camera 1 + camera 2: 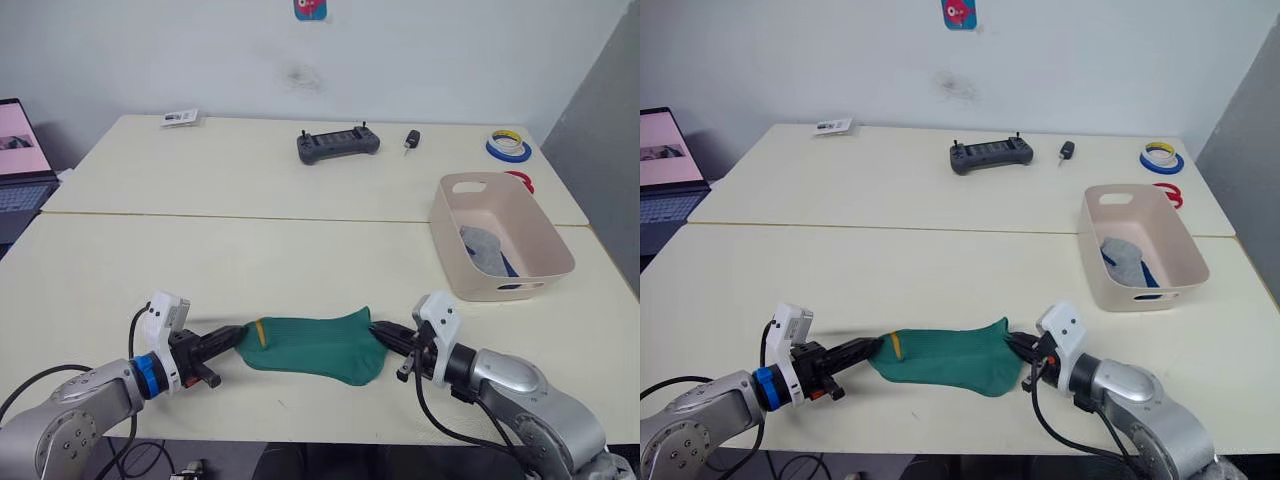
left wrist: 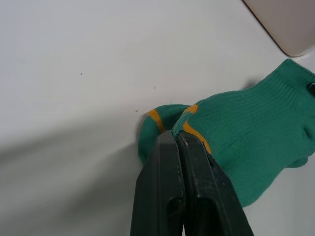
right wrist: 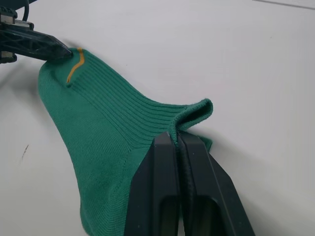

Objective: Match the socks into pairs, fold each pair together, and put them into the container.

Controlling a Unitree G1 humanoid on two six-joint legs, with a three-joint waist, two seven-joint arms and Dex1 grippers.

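Down at the near edge of the pale cream table [image 1: 300, 250], seen from the head camera, a soft green ribbed sock with a yellow stripe [image 1: 315, 346] lies stretched between the two grippers. The left gripper [image 1: 236, 339] has its black fingers closed on the striped toe end; the right gripper [image 1: 381, 331] has its fingers closed on the cuff end. To the right and further back sits the pale pink rectangular plastic tub [image 1: 455, 255], with a grey sock [image 1: 482, 247] and a bit of blue sock [image 1: 508, 266] lying inside it. At the far side of the table rest a dark grey handheld controller [image 1: 338, 144], a small black key fob [image 1: 411, 139] and a blue and yellow tape roll [image 1: 508, 145].

From the left wrist, the two fingers press together on the green fabric beside the yellow stripe, the tub's corner beyond.

From the right wrist, the fingers are clamped on the folded cuff, and the left gripper pinches the far end.
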